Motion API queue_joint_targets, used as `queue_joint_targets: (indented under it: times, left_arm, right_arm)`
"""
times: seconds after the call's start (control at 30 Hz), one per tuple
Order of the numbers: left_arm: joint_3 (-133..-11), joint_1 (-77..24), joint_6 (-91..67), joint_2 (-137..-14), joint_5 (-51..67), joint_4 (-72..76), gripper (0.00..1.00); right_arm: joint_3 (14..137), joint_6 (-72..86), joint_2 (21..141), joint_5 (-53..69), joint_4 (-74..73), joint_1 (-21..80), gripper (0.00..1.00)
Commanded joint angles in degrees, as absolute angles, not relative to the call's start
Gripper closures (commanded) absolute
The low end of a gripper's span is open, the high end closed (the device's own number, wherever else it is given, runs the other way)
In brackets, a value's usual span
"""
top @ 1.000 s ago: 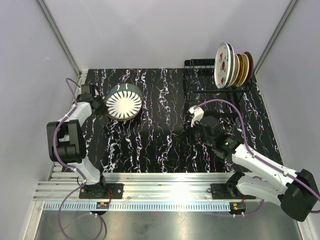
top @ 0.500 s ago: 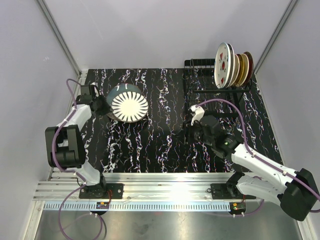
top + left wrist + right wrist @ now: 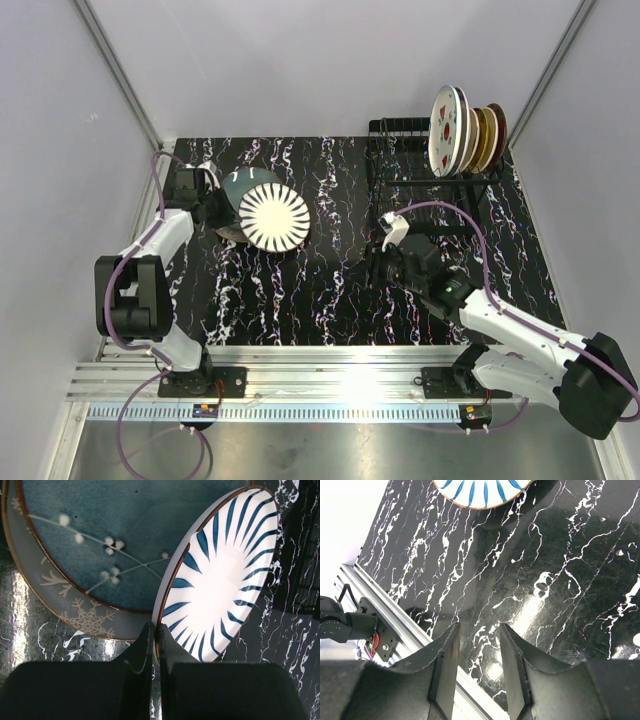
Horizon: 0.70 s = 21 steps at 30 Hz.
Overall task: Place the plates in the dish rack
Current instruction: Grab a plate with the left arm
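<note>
Partly done, by the look of it. Already racked: a handful of plates (image 3: 465,128), upright at the far right end of the dish rack (image 3: 440,180) (watermelon-slice one in front, brown ones behind). Still outside it: at least three more.

In hand now: the blue-striped plate (image 3: 220,575), white with dark blue rays and a thin brown rim, tilted up on edge at the far left of the table (image 3: 330,290), well apart from the rack. Pinched at its lower rim by the left gripper (image 3: 156,635), jaws clenched tight on the edge. Leans over a teal plate (image 3: 100,535) painted with a pale sprig, itself nested on a grey snowflake plate (image 3: 75,615), both lying flat on the marbled top.

Further out, right of the table's middle and near the rack: the right gripper (image 3: 477,665), jaws parted, grasping nothing, hovering over bare marble.

Left to do, most likely: carry the striped plate across, slot it between the prongs, then fetch the two beneath.
</note>
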<state>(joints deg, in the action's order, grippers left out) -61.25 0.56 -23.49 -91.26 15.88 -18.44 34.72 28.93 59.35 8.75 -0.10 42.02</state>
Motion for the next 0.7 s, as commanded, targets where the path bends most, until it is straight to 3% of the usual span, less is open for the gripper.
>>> queue_joint_targets:
  times: [0.0, 0.67]
  left_arm:
    - [-62.0, 0.3, -22.4, -86.9, 17.1, -15.1, 1.00]
    - [-62.2, -10.7, -15.9, -82.6, 9.2, -16.5, 1.00]
  right_arm:
    - [34.3, 30.2, 59.0, 9.6, 4.0, 42.4, 0.56]
    - [30.0, 34.3, 57.4, 6.9, 6.2, 42.4, 0.53]
